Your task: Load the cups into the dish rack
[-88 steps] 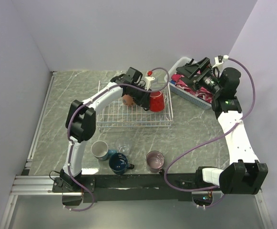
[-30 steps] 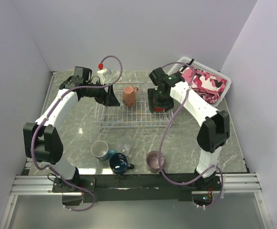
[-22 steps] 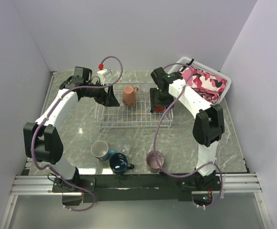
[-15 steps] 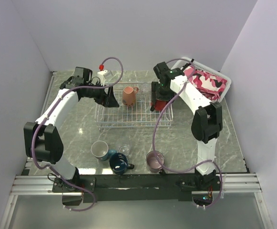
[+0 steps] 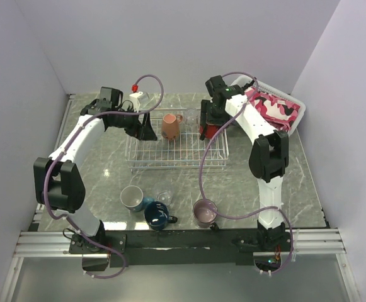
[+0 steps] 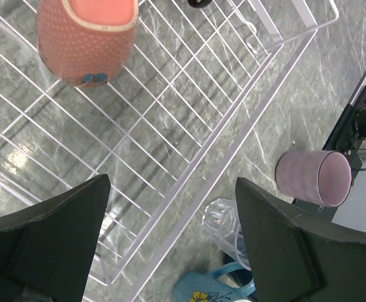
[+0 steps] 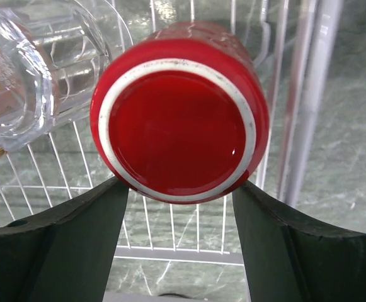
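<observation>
The red mug [image 7: 179, 119] stands base up at the right end of the dish rack [image 5: 170, 157], its glossy underside ringed in white. A clear glass [image 7: 25, 75] is just beside it, and the dotted salmon-orange mug [image 6: 85, 38] is inverted further left. The right jaws are partly open over the red mug, holding nothing; the left jaws, wide and also empty, hover over the rack's left part. On the counter [image 5: 305, 182] before the rack stand the mauve mug [image 6: 313, 178], a second glass [image 6: 223, 220], the teal mug [image 5: 131, 197] and the navy mug [image 5: 157, 215]. A white basket [image 5: 299, 104] of pink cloth sits at the right.
</observation>
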{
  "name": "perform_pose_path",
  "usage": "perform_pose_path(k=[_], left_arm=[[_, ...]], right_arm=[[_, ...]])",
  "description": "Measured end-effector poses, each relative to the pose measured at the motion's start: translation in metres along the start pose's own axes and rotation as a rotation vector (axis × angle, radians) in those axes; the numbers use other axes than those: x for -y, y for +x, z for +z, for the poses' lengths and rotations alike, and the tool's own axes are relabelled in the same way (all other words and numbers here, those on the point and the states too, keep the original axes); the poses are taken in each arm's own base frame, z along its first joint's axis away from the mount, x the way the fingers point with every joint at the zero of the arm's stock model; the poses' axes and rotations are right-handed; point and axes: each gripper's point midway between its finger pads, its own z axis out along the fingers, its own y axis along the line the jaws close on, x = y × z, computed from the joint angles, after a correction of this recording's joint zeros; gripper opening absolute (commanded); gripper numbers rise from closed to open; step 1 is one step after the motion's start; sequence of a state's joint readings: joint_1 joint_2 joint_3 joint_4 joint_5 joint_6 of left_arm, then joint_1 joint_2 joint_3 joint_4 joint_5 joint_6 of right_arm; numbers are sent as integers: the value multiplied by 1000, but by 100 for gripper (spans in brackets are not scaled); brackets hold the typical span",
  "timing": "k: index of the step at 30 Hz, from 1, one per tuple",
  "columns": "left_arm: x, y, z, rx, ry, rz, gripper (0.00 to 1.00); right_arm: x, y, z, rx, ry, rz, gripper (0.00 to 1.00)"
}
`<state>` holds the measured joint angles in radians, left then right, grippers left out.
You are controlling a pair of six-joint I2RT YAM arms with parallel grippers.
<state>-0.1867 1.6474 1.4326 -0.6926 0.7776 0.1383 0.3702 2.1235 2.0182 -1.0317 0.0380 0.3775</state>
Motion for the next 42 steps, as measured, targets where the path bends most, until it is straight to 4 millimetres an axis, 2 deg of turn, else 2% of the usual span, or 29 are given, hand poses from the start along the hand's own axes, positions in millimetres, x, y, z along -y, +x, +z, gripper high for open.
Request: perform_pose_path(k=[5, 8, 12, 15, 17, 20, 22, 24, 26, 28, 32, 36, 42], left_arm=[[-1, -3, -1, 1, -8, 2, 87], [-1, -8, -2, 10, -11, 11, 87], [-1, -13, -4, 20, -17, 21, 87], [-1, -14, -4, 22, -20, 20, 87], [0, -17, -6, 26, -24, 23, 88], [0, -28, -10, 45, -40, 38, 88], [0, -37, -14, 65, -52, 48, 88], [2, -45, -16, 80, -58, 58, 88], [3, -50, -19, 91, -60, 66, 88], [4, -53, -20, 96, -60, 70, 88], [4, -54, -19, 100, -57, 67, 87], [2, -55, -17, 105, -55, 54, 87], [-1, -53, -13, 108, -56, 51, 89]], right_arm=[[-3, -6, 2, 5, -9, 1, 78], [-3, -15, -1, 29, -16, 10, 85], [-1, -20, -11, 53, -18, 18, 87], [-1, -16, -33, 80, -21, 10, 84], [0, -8, -61, 104, -35, 1, 84], [1, 14, -115, 141, -82, -15, 82], [1, 39, -148, 151, -130, -34, 79], [4, 81, -179, 129, -181, -66, 75], [2, 109, -191, 99, -211, -105, 75], [2, 140, -193, 45, -237, -140, 75], [8, 196, -174, -93, -233, -187, 74], [8, 228, -165, -149, -249, -224, 74], [-4, 264, -161, -163, -321, -326, 73]])
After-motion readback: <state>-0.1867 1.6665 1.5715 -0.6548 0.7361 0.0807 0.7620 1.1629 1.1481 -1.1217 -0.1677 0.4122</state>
